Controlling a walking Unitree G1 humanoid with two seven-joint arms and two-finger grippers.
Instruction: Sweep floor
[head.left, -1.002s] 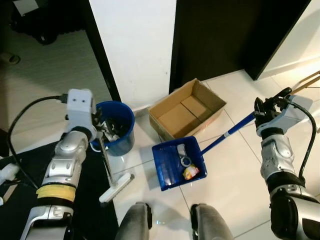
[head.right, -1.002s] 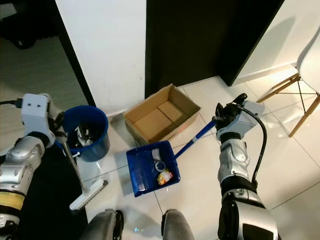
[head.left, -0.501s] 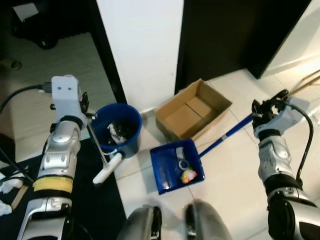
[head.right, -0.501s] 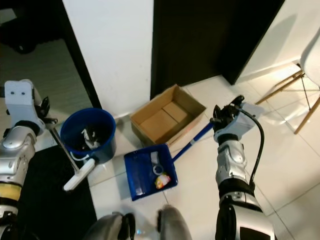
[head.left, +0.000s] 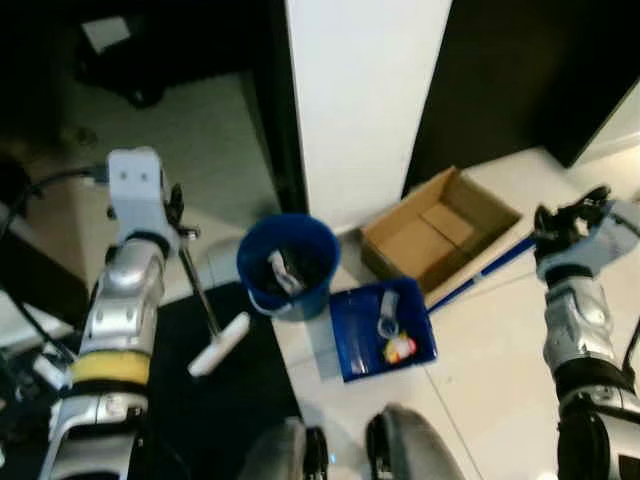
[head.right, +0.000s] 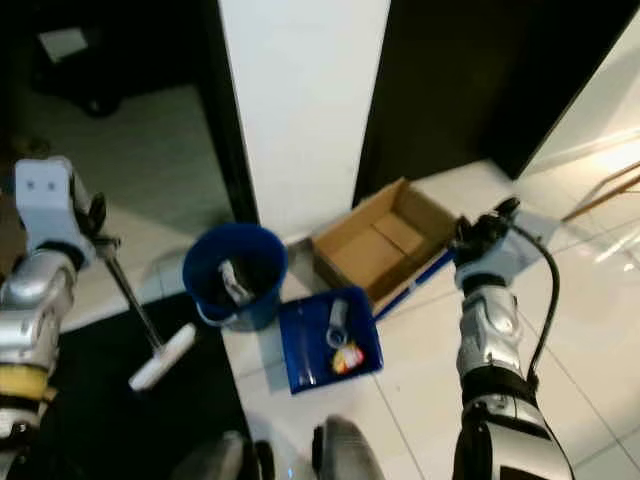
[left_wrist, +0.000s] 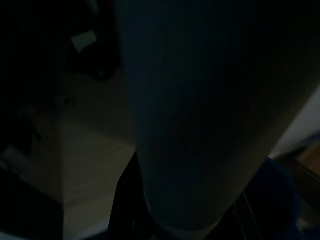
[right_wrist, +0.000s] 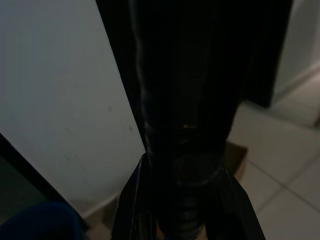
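Observation:
My left gripper (head.left: 176, 228) is shut on the thin metal handle of a broom, whose white head (head.left: 220, 345) hangs low over a black mat. To its right stands a blue bucket (head.left: 300, 298) with rubbish inside. A blue dustpan (head.left: 355, 340) lies on the tiles right beside the bucket, holding a yellow-red wrapper (head.left: 400, 347) and a grey scrap (head.left: 387, 311). Its long blue handle (head.left: 490, 270) runs up to my right gripper (head.left: 562, 222), which is shut on its black grip. Both wrist views are dark, with the held handle close in front.
An open cardboard box (head.left: 440, 225) sits on the tiles behind the dustpan, against a white wall pillar (head.left: 360, 100). The black mat (head.left: 215, 425) covers the floor at my left. A dark doorway opens beyond the bucket. My own legs (head.left: 400, 450) show at the bottom.
The camera has swung left, so the scene has shifted right. The broom has moved left, away from the dustpan, over the mat. The dustpan now lies a little closer to the bucket.

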